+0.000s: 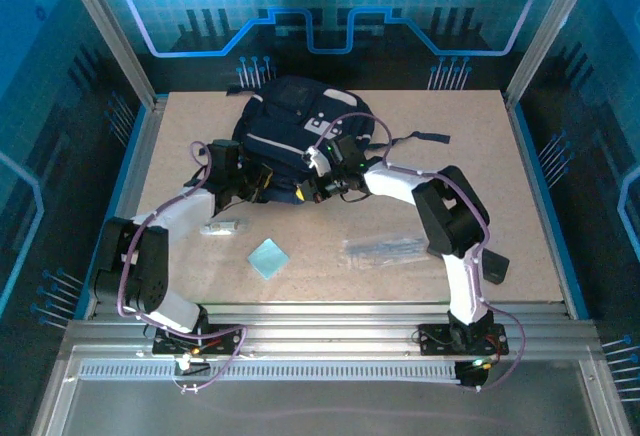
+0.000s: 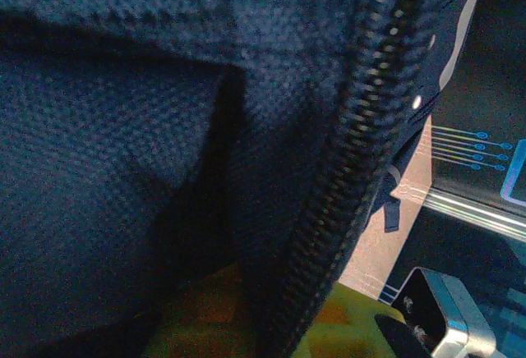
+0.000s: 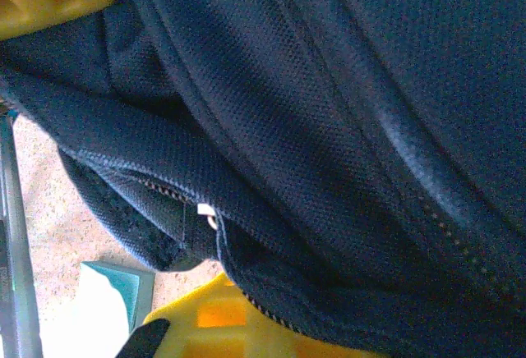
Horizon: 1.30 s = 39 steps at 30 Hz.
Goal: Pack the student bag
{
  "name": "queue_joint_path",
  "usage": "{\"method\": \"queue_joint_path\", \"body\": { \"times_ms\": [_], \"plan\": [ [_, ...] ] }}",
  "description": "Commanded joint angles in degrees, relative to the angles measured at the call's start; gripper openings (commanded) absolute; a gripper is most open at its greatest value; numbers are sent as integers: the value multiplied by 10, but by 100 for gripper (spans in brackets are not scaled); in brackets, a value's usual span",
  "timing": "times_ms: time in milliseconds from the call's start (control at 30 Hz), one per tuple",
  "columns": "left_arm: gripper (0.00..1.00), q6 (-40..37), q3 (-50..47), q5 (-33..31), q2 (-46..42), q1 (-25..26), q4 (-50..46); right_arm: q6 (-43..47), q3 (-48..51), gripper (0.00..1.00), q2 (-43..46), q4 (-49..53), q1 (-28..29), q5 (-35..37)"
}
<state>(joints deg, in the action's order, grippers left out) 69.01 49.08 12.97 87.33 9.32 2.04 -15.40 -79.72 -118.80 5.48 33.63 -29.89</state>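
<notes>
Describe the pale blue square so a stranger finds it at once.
Start at the navy student bag at the far middle of the table. Toward the near edge lies the pale blue square, turned like a diamond. Its neighbours, a white piece and a clear packet, have no colour.

The left arm and right arm share white links, bulky black joint housings, looping purple cables and black base plates.

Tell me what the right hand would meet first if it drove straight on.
The large dark navy fabric backpack: its cloth lies directly ahead of the right hand, probably touching, though depth is unclear.
</notes>
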Motion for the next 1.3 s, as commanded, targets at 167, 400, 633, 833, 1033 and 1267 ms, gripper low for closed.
{"method": "queue_joint_path", "body": {
  "times_ms": [167, 400, 633, 833, 1033, 1267],
  "plan": [
    [0, -96, 65, 30, -18, -39, -16, 71, 22, 0, 58, 125, -21, 72],
    [0, -127, 89, 46, -8, -41, -51, 86, -6, 0, 48, 199, -49, 90],
    [0, -185, 121, 58, -12, -49, -125, 117, -35, 0, 47, 238, -60, 130],
    [0, -169, 109, 79, -24, -54, -115, 113, -14, 0, 72, 208, -64, 89],
    [0, -123, 83, 98, -48, -48, -80, 68, 22, 20, 97, 101, -22, 15],
    [0, -107, 88, 114, -65, -41, -83, -30, 22, 42, 58, -49, -6, -51]
  ]
}}
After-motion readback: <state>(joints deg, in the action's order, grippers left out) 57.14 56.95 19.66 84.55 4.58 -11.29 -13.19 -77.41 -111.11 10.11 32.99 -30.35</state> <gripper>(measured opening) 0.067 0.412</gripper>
